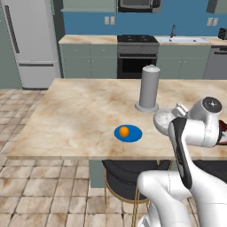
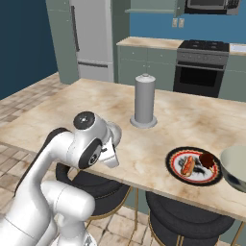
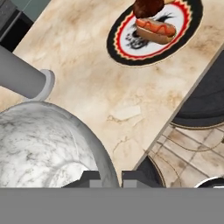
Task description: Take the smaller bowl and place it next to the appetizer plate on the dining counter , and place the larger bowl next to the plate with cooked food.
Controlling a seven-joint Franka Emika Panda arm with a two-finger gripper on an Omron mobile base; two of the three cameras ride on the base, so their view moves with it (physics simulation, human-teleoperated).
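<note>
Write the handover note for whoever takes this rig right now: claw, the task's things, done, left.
Claw: shut on the rim of the smaller bowl, held above the dining counter.
Appetizer plate: near the front edge of the counter, left of the held bowl, orange ball on it.
Plate with cooked food: on the counter further right.
Larger bowl: on the counter's right end, right beside the plate with cooked food.
A grey cylinder stands behind the plates.
Done: smaller bowl grasped; larger bowl looks placed.
Left: set the smaller bowl down beside the appetizer plate, release.
</note>
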